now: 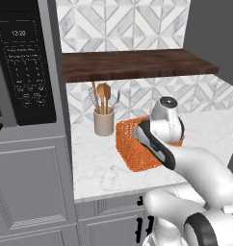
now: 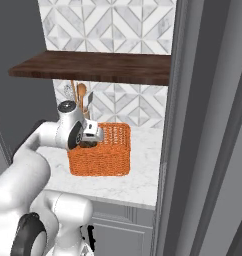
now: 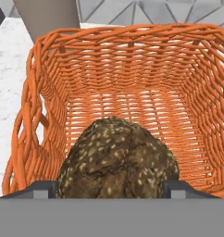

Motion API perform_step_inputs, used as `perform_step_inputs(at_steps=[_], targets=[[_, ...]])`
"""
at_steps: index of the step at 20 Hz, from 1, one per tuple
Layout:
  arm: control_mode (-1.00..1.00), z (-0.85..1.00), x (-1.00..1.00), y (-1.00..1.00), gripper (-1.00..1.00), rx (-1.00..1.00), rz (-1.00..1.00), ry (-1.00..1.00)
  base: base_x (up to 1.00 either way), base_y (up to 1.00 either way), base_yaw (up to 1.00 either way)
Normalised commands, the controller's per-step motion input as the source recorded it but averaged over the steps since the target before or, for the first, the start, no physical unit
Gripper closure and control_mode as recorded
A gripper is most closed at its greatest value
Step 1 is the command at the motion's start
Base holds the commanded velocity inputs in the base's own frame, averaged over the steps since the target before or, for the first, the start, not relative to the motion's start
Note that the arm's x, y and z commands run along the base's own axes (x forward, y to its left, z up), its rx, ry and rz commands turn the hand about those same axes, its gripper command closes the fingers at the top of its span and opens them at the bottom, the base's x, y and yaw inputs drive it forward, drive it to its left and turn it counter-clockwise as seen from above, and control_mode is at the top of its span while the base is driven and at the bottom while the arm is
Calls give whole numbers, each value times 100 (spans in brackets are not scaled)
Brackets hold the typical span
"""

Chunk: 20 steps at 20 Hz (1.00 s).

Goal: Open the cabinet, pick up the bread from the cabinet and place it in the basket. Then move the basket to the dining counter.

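Observation:
The orange basket [image 1: 133, 153] [image 2: 100, 160] [image 3: 114, 34] stands on the marble worktop below the cabinet's dark wood shelf board [image 1: 137, 65] [image 2: 93, 65]. My gripper [image 2: 88, 144] [image 3: 111, 187] points down into the basket's open top. It is shut on the bread [image 3: 118, 157], a lumpy dark brown roll speckled with tan. The roll sits between both fingertips, above the basket's woven floor and toward its near wall. In the left base view my hand [image 1: 166, 120] hides the bread. The cabinet's grey door [image 2: 208, 125] stands open at the right. The dining counter is out of view.
A beige utensil holder [image 1: 104, 122] with wooden spoons stands just behind the basket's left corner. The tall grey unit with the black microwave [image 1: 24, 72] borders the worktop [image 1: 99, 168] on the left. The shelf board hangs low over the basket.

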Motion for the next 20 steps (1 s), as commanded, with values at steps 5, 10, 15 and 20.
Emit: perform_step_inputs(at_steps=[5,10,15,20], targets=[[-100,-8,56,-8,100,0,0,11,0,0,0],[-100,-47,58,-14,100,0,0,10,0,0,0],[-100,-53,57,-2,100,0,0,8,0,0,0],[-100,-51,36,-1,100,0,0,6,0,0,0]])
